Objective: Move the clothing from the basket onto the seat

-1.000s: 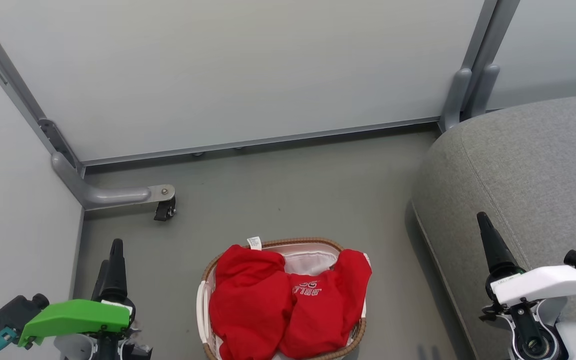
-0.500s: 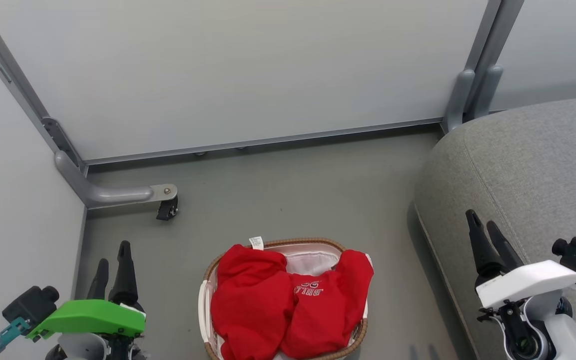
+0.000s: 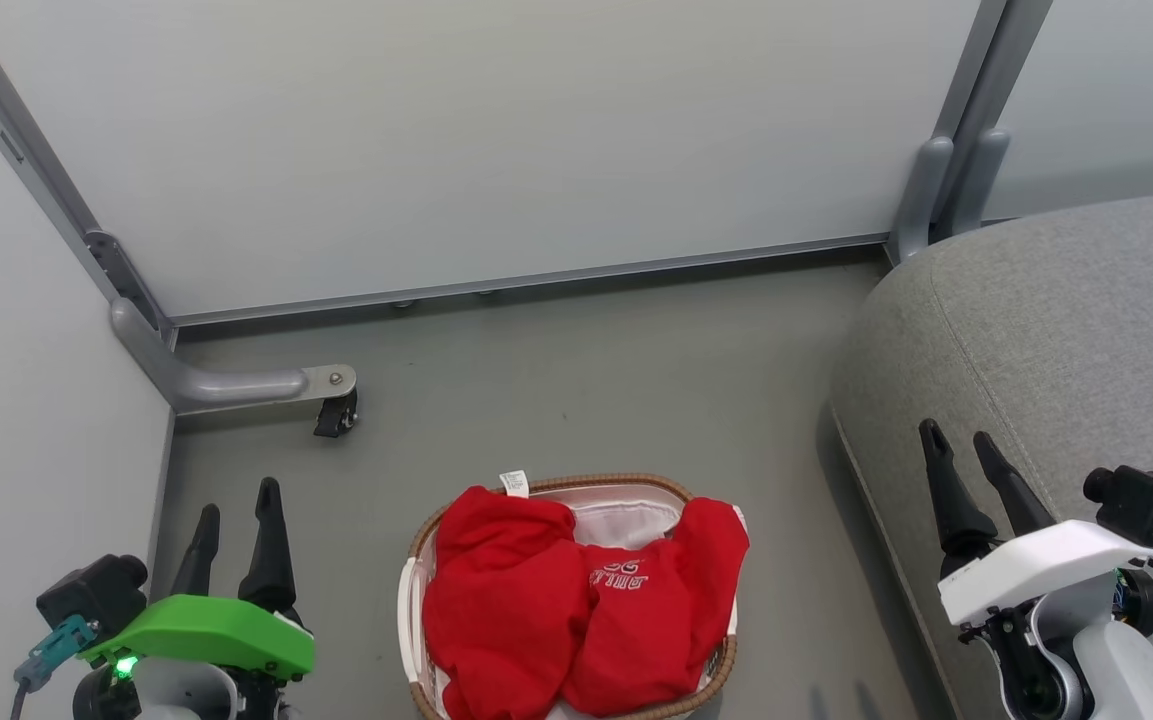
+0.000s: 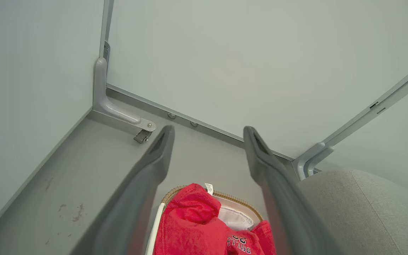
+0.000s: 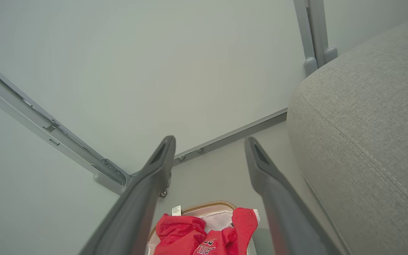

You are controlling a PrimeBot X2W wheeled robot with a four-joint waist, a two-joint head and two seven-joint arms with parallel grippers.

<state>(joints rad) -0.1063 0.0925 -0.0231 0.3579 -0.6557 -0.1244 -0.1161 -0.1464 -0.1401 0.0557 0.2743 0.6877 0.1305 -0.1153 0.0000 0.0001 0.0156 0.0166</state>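
Observation:
The red clothing lies heaped in the white basket on the floor, white lettering facing up; it also shows in the left wrist view and the right wrist view. The grey seat rises at the right, also seen as the seat and the seat. My left gripper is open at the lower left, apart from the basket. My right gripper is open in front of the seat's edge. Both are empty.
Pale partition panels close off the back and left. A grey metal foot with a caster juts onto the floor at the back left. A grey post stands at the seat's far corner.
Both grippers have kept their fingers open. The left gripper has shifted right, the right gripper a little left. The head view moved slightly.

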